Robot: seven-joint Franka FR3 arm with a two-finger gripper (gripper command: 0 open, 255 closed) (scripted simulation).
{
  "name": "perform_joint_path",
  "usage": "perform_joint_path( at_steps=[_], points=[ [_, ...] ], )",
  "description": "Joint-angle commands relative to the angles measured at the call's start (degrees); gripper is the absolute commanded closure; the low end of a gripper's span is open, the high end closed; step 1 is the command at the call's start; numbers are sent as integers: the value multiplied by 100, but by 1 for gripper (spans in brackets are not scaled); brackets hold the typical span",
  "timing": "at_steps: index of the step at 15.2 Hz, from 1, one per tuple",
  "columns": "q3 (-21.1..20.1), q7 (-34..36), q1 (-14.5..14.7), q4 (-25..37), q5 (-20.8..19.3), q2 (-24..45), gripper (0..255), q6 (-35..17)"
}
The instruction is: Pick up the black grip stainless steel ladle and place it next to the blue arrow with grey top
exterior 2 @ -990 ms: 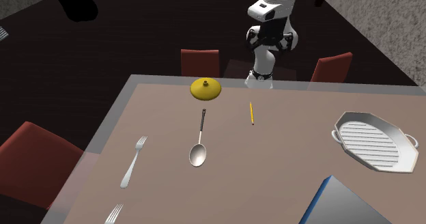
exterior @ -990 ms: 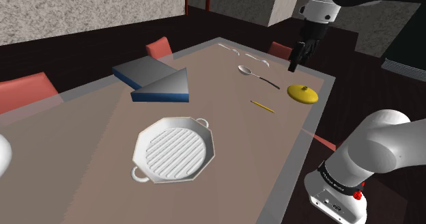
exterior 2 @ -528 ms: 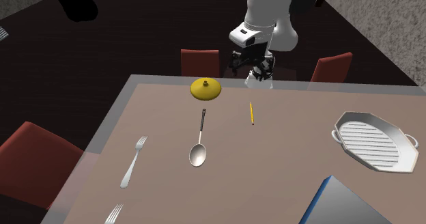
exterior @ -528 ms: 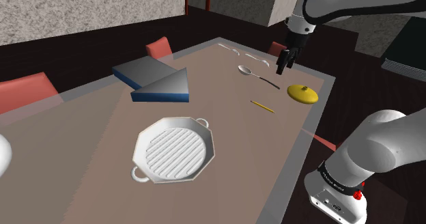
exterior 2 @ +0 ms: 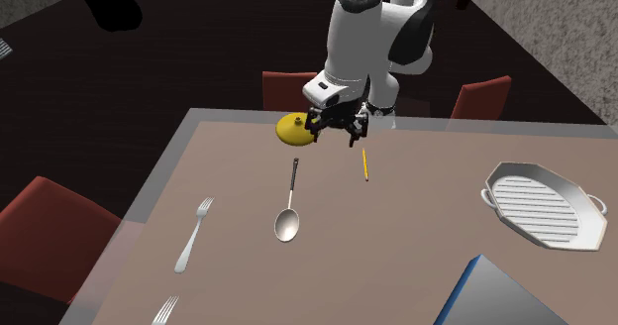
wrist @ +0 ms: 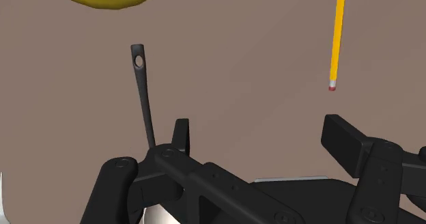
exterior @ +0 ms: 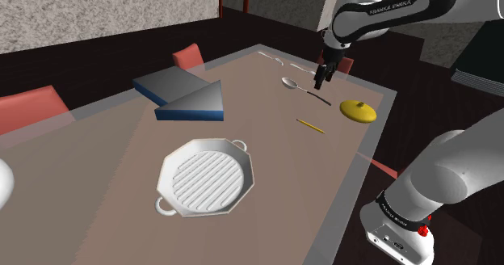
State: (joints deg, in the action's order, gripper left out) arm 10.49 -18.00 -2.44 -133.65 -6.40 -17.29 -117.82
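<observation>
Overhead, open pincer (exterior 2: 335, 133) hovers near ladle (exterior 2: 291, 196).

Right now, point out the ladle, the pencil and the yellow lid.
ladle (exterior 2: 292, 186), second exterior view, middle of handle
pencil (exterior 2: 364, 164), second exterior view, middle of shaft
yellow lid (exterior: 355, 112), shoulder view, dome beside knob
</observation>
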Motion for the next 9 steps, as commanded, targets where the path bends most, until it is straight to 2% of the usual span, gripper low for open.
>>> perform_joint_path(
  at_steps=[1, 9],
  points=[
    [108, -197, -26, 181, -17, 416, 0, -295],
    [332, -878, -127, 1250, 174, 2127, 0, -1121]
  ],
)
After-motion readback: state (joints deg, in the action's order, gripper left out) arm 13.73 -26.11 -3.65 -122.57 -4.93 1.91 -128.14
